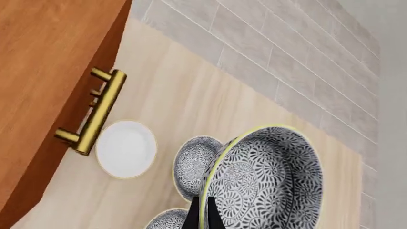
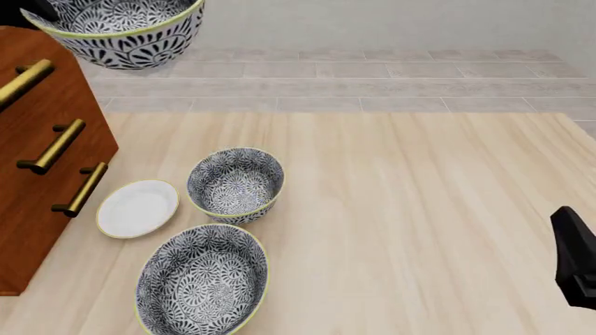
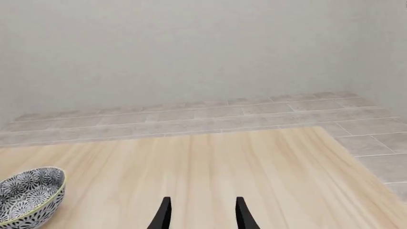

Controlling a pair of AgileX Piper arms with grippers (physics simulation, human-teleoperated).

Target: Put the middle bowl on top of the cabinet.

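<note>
The middle bowl [image 2: 121, 31], floral grey and white with a pale yellow rim, hangs in the air at the far left, over the upper edge of the reddish-brown cabinet [image 2: 42, 112]. My left gripper [image 1: 202, 217] is shut on the bowl's rim [image 1: 267, 176], one finger inside and one outside. In the left wrist view the cabinet [image 1: 45, 71] and one brass handle [image 1: 95, 112] lie off to one side of the bowl. My right gripper [image 3: 202, 214] is open with nothing in it, low over the table near the right edge [image 2: 577, 265].
Two matching bowls stand on the table in front of the cabinet, a smaller one [image 2: 236, 185] and a wider one [image 2: 202, 280] nearer me. A plain white saucer [image 2: 138, 208] lies beside the cabinet's base. One bowl [image 3: 28, 193] shows in the right wrist view.
</note>
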